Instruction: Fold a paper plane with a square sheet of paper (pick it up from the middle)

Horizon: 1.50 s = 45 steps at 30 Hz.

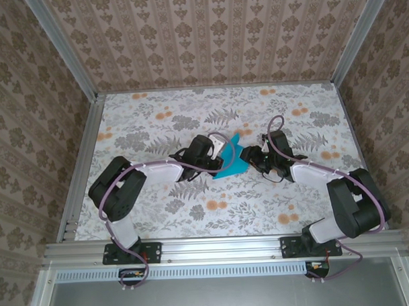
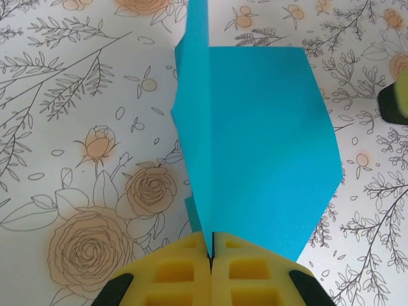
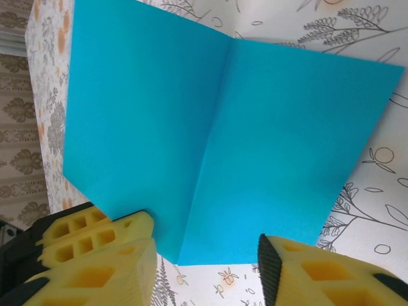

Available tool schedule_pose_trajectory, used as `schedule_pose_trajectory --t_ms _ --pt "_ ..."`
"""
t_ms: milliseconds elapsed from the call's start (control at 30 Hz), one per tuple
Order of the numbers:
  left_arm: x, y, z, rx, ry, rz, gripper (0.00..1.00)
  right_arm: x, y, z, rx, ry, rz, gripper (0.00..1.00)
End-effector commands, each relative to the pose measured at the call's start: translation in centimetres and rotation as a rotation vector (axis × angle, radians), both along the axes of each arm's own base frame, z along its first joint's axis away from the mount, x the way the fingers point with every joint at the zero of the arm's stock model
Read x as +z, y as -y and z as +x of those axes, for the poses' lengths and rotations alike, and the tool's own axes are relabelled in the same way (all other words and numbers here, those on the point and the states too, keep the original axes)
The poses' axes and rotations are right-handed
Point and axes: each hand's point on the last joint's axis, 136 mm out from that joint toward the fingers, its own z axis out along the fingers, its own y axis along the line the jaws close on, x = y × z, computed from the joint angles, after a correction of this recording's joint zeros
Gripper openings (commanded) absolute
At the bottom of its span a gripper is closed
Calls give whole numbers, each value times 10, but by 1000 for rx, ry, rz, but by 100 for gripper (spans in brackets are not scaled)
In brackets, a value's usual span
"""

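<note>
The turquoise-blue paper (image 1: 232, 159) stands half folded along a centre crease in the middle of the table, between both grippers. My left gripper (image 2: 210, 245) is shut on the paper (image 2: 255, 146) at the crease's near end, one flap upright, the other spread to the right. My right gripper (image 3: 204, 255) is open, its yellow fingers (image 3: 299, 271) apart just short of the paper's (image 3: 210, 134) near edge, touching nothing. In the top view the left gripper (image 1: 221, 152) and right gripper (image 1: 250, 157) face each other across the sheet.
The floral tabletop (image 1: 193, 200) spreads around the paper. Aluminium frame rails (image 1: 80, 157) and patterned walls close in the left, right and back sides. The left gripper's yellow fingers (image 3: 83, 236) show beside my right one.
</note>
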Motion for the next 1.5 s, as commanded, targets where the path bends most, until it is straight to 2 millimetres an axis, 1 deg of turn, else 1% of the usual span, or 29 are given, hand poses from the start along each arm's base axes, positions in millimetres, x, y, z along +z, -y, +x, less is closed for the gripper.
schedule_pose_trajectory --t_ms 0,167,267,433,600,733,833,967,1100,1200,1300,1467 --pt "2 5 2 -23 28 30 5 -4 -6 6 27 -17 -3 40" --pt "1 7 1 -35 28 48 5 -20 -8 8 33 -74 -15 28" --pt "1 8 0 -40 27 51 5 -30 -6 7 29 -115 -40 24" --pt "0 9 0 -45 17 54 5 -47 0 1 16 -184 -84 21" --pt "2 17 -5 -73 -15 20 5 -60 6 -5 12 -233 -125 20" --pt "2 26 -10 -107 -62 -26 5 -66 7 -6 12 -254 -134 20" --pt "0 31 -10 -116 -110 -70 5 -69 7 -8 13 -263 -138 20" --pt "-3 34 -11 -125 -168 -116 6 -69 6 -8 17 -262 -133 21" --pt "-7 34 -8 -125 -212 -137 6 -62 3 -5 27 -233 -109 23" --pt "-8 35 -8 -126 -239 -152 6 -53 -3 0 49 -187 -76 25" --pt "-9 35 -6 -125 -254 -155 6 -39 -11 4 88 -118 -45 29" --pt "-11 34 -4 -107 -293 -158 6 -18 -19 9 155 -13 -25 37"
